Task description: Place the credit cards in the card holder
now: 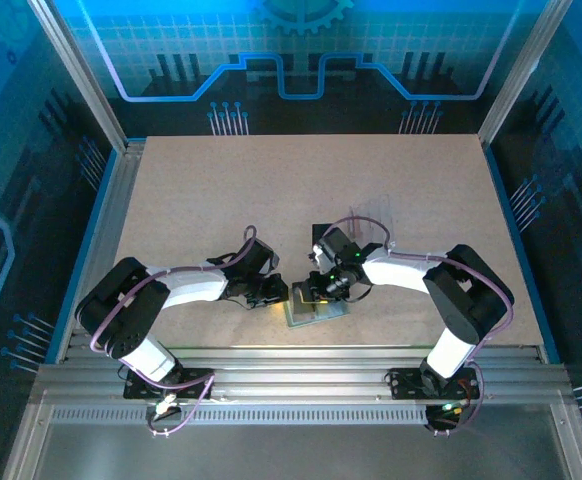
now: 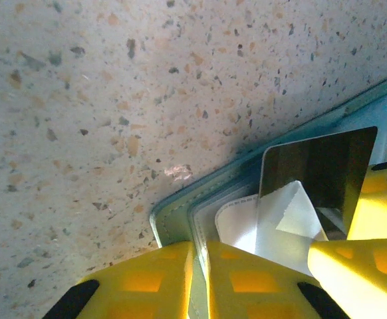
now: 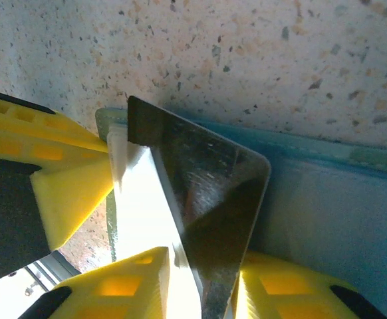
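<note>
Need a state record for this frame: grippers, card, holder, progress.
left gripper: shut on the card holder, pinching its near edge
right gripper: part open around the black card
black card: tilted, angled over the holder's inner pockets
card holder: flat on the table, near the front edge between the two arms
progress: card at the holder; cannot tell whether its edge is inside a pocket
</note>
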Controlling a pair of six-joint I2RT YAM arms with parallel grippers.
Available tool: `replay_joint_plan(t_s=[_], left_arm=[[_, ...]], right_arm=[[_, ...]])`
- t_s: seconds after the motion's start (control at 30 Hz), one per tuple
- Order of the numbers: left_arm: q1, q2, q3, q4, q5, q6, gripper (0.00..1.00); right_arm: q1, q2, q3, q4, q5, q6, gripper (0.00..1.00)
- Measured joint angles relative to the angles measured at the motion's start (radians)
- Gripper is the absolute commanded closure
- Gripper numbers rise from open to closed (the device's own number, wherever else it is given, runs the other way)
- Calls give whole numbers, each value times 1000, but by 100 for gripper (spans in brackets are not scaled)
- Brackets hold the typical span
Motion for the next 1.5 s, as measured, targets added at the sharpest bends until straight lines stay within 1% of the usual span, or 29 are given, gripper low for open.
replay_joint_plan(t_s=[0.1,0.37,0.6,0.67,0.73,0.9,1.1,1.37,1.4,1.5], left_arm=[[0,0,0,0,0,0,84],[0,2,0,1,0,0,85],[0,3,0,2,0,0,84],[0,3,0,2,0,0,84],[0,3,0,3,0,0,85],[0,3,0,3,0,0,84],[0,3,0,3,0,0,84],[0,3,0,2,0,2,85],[0,3,0,2,0,3,85],[0,3,0,1,0,3,85]], right_arm=[[-5,0,0,-2,-1,0,74],[-27,0,-6,-4,-20,-8,73],[-39,0,-8,-3,-49,-24,61],[-41,0,-8,1,-59,-27,62],[-45,0,-10,3,-68,-28,66],[-61,0,-11,2,-75,-27,71],[-66,9,-11,2,-76,-27,80],[-71,20,-11,-3,-79,-27,97],[-72,20,-10,-7,-79,-31,100],[-77,20,0,-29,-78,-47,100]])
